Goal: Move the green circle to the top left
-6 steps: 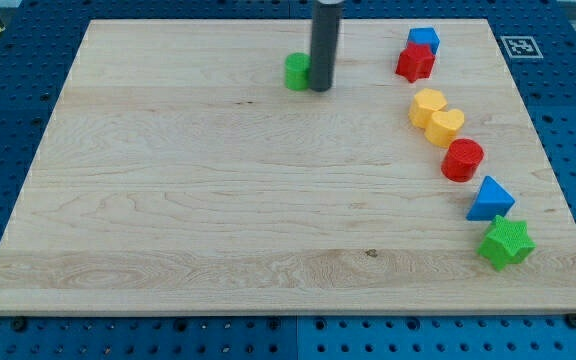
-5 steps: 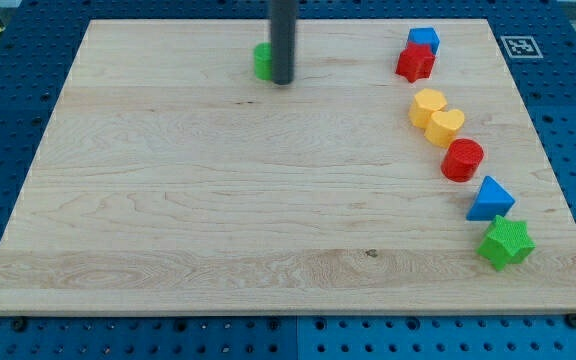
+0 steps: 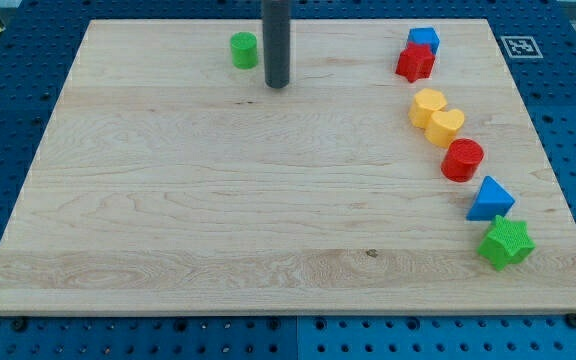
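Eight blocks on wooden board (image 3: pixel 168 200). Green circle (image 3: pixel 244 50) near top edge, left of centre, apart from my tip (image 3: pixel 277 84) just to its right. No jaws on rod. Down right side: blue block (image 3: pixel 424 40) touching red star (image 3: pixel 415 63), two touching yellow blocks (image 3: pixel 437 117), red cylinder (image 3: pixel 462 160), blue triangle (image 3: pixel 490 199), green star (image 3: pixel 506 243) near bottom right corner.

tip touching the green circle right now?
No, my tip sits apart from the green circle, to its right with bare board between.
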Robot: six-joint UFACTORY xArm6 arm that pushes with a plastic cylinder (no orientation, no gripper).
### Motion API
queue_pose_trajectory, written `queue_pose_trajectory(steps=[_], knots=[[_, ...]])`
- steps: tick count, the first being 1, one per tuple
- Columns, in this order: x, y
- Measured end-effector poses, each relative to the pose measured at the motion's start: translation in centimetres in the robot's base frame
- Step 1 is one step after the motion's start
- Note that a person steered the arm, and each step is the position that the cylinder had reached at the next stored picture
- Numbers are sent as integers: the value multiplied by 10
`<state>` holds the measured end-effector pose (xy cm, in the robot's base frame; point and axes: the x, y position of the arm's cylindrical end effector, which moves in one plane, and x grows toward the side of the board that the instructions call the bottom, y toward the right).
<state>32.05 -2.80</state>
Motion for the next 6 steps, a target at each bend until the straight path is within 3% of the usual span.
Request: queue_pose_trajectory(steps=[3,6], knots=[[-48,-24],[-60,-20]])
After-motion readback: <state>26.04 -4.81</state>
